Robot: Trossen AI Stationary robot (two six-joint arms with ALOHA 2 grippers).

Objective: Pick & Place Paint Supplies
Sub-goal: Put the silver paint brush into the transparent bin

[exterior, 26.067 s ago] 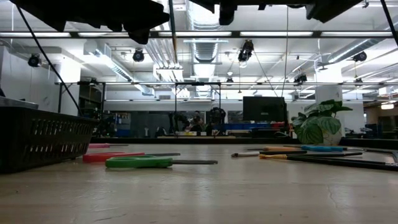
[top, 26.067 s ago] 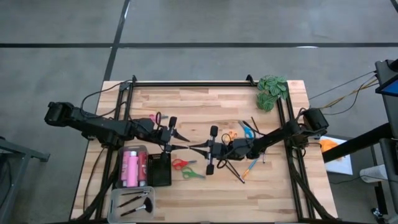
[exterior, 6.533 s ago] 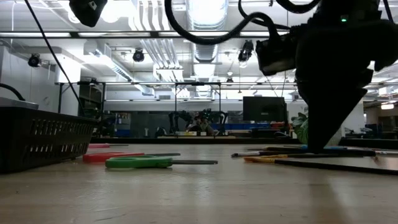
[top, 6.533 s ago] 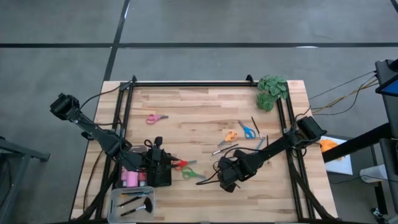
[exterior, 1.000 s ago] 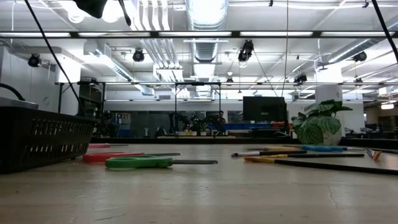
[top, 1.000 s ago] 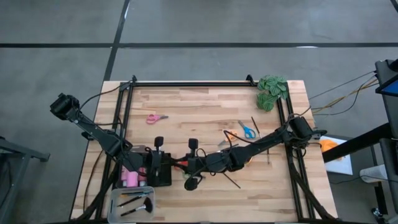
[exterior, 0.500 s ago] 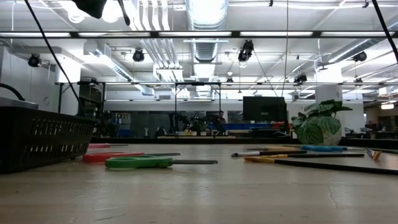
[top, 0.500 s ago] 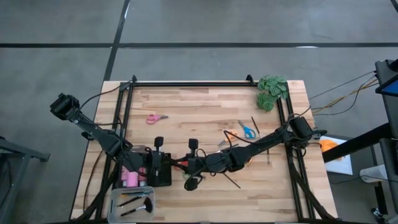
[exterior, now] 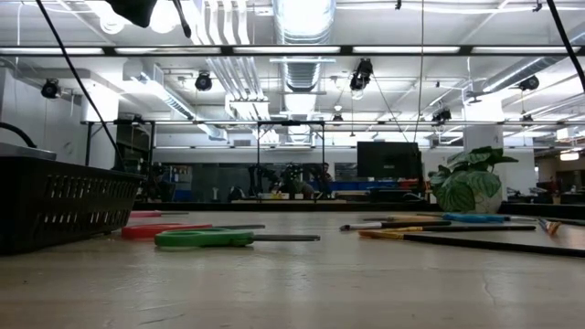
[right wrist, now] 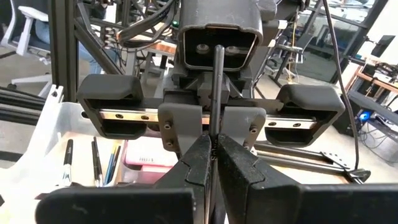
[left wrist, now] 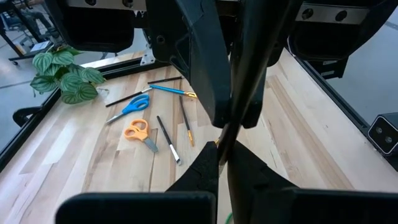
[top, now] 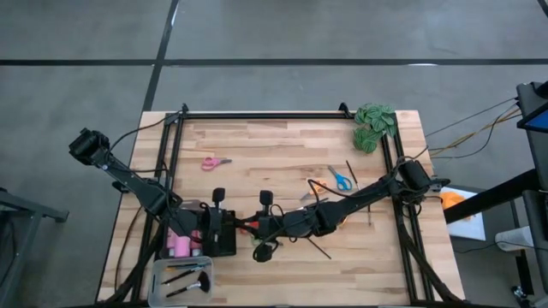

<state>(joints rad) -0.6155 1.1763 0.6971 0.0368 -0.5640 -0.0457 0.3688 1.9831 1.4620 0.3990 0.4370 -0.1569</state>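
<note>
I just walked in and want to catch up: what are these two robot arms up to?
They look to be passing a thin dark brush between them. The right gripper and the left gripper meet nose to nose beside the black basket, and both appear closed on the brush. Pink scissors, blue scissors, orange scissors, green scissors and a few brushes lie loose on the table.
</note>
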